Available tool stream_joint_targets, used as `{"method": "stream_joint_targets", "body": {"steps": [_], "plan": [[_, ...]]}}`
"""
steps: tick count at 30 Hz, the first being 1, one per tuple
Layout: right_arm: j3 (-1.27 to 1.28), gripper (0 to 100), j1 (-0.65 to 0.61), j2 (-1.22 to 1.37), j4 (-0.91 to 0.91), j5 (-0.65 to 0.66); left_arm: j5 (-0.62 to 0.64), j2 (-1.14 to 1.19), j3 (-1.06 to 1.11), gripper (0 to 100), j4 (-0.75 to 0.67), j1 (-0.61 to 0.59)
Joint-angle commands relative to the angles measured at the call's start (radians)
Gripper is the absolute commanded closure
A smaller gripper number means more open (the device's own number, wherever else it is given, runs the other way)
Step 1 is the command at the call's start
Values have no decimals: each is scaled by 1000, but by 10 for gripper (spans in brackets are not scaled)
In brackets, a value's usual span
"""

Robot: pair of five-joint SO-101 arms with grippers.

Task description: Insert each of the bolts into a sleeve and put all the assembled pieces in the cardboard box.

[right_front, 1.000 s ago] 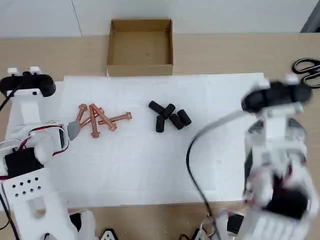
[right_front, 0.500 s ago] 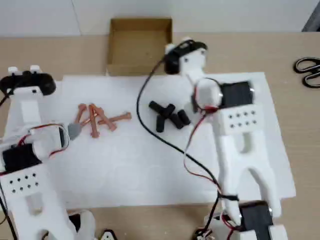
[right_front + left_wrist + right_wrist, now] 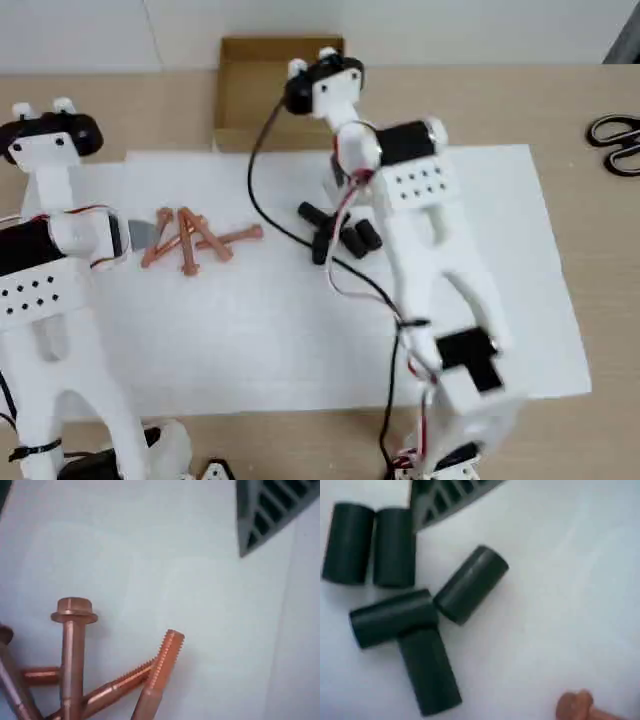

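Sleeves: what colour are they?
Plain black, no pattern. The sleeves show best in the right wrist view, lying on the white sheet.

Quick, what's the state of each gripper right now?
Left gripper, by the bolts: cannot be told.
Right gripper, over the sleeves: cannot be told.

pale wooden table (image 3: 580, 90) under a white sheet (image 3: 500, 300), white wall (image 3: 450, 30) behind.

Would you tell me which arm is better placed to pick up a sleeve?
Probably right: its gripper hangs just above the sleeves, while the left gripper sits by the bolts.
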Motion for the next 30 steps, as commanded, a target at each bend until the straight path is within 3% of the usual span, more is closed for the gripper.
{"method": "stream_joint_targets", "body": {"steps": [1, 12, 30], "plan": [[-258, 790, -16, 147, 54, -17, 40, 2, -45, 701, -23, 3], [-652, 790, -77, 561, 85, -14, 68, 2, -44, 701, -18, -2], [-703, 790, -163, 743, 85, -12, 89, 2, -42, 701, -18, -2]]}}
